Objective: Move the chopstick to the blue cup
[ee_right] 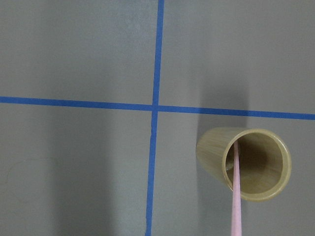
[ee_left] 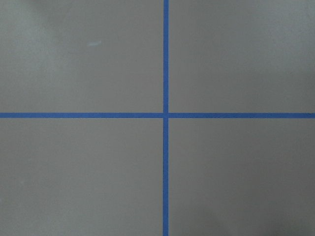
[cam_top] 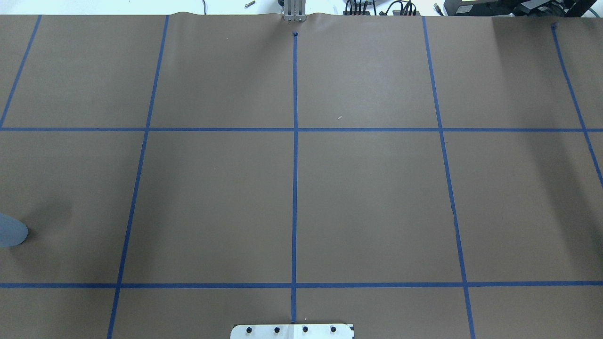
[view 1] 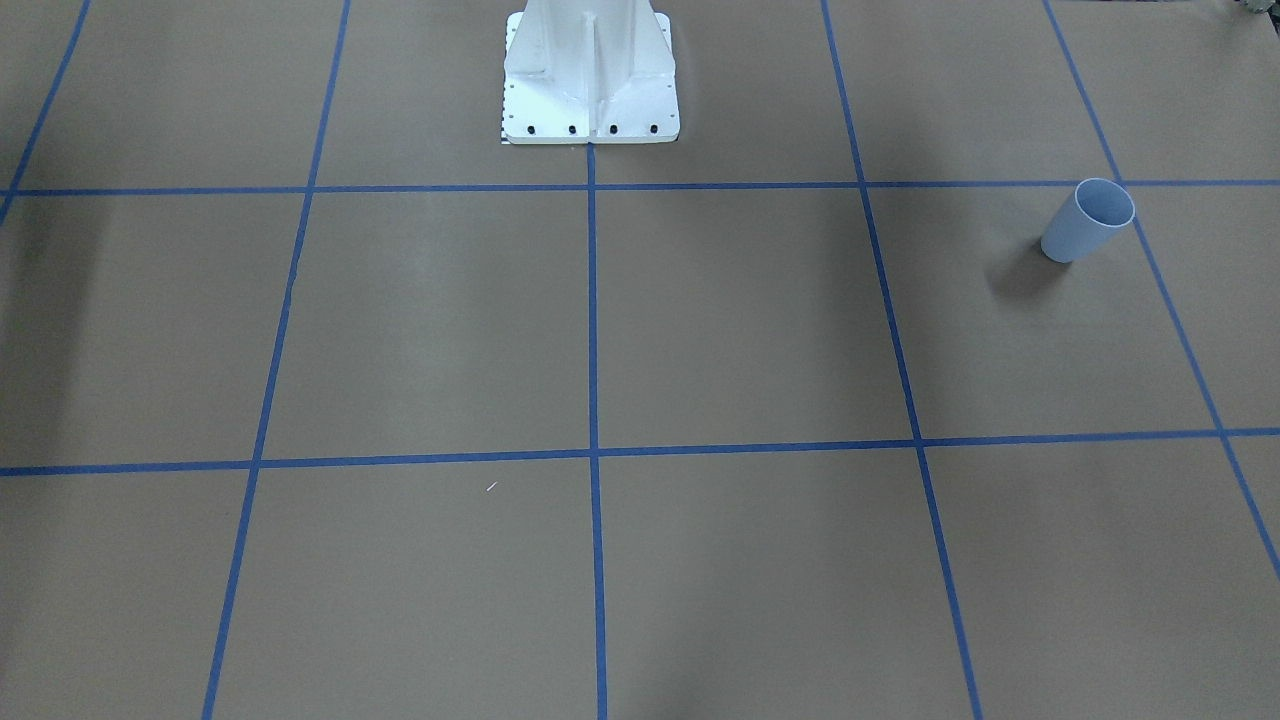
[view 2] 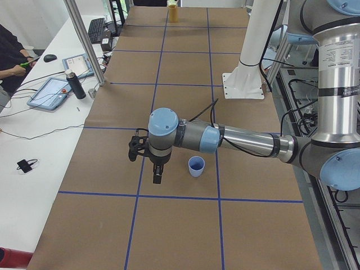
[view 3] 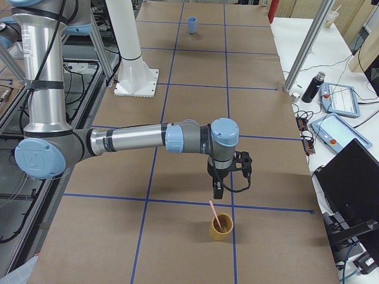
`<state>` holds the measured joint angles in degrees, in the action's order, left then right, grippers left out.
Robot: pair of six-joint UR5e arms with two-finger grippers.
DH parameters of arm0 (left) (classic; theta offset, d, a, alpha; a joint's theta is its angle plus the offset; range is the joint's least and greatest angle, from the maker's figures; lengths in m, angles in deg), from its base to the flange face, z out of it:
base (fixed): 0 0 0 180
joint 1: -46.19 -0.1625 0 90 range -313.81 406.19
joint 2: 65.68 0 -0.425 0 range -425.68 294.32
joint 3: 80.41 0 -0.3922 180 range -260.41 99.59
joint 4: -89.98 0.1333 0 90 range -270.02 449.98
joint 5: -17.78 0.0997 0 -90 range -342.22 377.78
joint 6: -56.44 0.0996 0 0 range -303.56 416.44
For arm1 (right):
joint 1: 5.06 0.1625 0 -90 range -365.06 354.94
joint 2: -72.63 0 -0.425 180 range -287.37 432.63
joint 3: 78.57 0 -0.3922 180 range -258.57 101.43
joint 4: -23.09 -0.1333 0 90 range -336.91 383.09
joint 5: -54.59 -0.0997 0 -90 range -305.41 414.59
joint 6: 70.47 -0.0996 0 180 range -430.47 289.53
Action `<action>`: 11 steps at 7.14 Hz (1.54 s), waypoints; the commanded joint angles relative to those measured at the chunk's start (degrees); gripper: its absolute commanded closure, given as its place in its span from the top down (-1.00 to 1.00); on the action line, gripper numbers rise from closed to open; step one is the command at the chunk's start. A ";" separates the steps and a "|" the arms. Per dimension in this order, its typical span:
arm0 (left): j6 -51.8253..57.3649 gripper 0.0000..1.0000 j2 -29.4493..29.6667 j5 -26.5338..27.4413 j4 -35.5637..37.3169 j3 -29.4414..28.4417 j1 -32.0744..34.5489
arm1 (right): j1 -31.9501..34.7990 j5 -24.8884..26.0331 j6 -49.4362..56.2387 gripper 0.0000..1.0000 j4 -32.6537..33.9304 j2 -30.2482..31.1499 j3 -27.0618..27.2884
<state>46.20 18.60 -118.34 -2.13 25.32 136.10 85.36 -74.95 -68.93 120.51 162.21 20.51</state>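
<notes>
Pink and thin, the one chopstick (view 3: 214, 213) stands in a yellow cup (view 3: 221, 228) near the right end of the table (view 3: 177, 171). Its long axis is tilted, and the upper end leans toward 11 o'clock in the right side view. My right wrist camera shows it smooth and straight, running from inside the cup toward 6 o'clock and off the frame.

The right fingers (view 3: 217, 189) hang at the cup's 12 o'clock, near the stick's top. I cannot tell how wide they stand.

The left fingers (view 2: 157, 173) hang at 9 o'clock from the one blue cup (view 2: 196, 166), which stands upright. I cannot tell their gap either.

I count two cups and two arms.
</notes>
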 commanded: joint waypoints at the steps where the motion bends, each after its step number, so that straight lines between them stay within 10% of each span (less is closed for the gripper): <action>1: -11.95 0.97 -4.00 -0.99 -2.17 3.85 -6.73 | -0.08 0.35 -0.57 1.00 -0.12 -0.19 -1.16; 4: -31.71 0.97 -13.69 -1.43 -25.78 4.05 -16.48 | -0.08 0.34 -0.22 1.00 -0.12 -0.19 -0.82; 11: -32.04 0.97 -16.51 -1.08 -27.51 0.45 -23.99 | -0.08 -2.91 -0.75 1.00 0.14 -0.63 -1.26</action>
<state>14.08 2.13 -119.39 -29.66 26.58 112.56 85.29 -77.61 -69.68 120.67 161.71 19.33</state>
